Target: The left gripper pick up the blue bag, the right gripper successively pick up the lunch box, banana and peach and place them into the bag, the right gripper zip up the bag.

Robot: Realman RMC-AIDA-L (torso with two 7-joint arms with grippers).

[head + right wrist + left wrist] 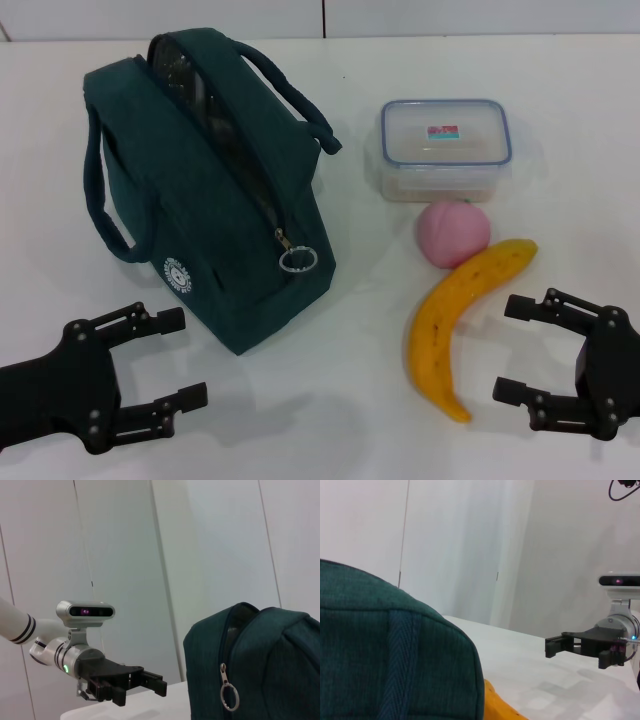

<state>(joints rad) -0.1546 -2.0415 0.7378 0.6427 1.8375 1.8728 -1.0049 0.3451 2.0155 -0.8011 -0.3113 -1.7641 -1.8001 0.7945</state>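
Observation:
The dark teal-blue bag (215,190) stands on the white table at the left with its top zip open and a ring pull (298,261) hanging at its near end. It fills the lower left of the left wrist view (390,650) and shows in the right wrist view (260,665). The lunch box (444,147) sits at the back right. The pink peach (453,233) lies just in front of it. The banana (463,320) curves from the peach toward me. My left gripper (170,358) is open, near the bag's front left. My right gripper (523,347) is open beside the banana.
The white table (330,420) runs to a pale wall at the back. The bag's two handles (290,95) hang to either side of the zip. The right gripper shows in the left wrist view (555,646) and the left gripper in the right wrist view (145,682).

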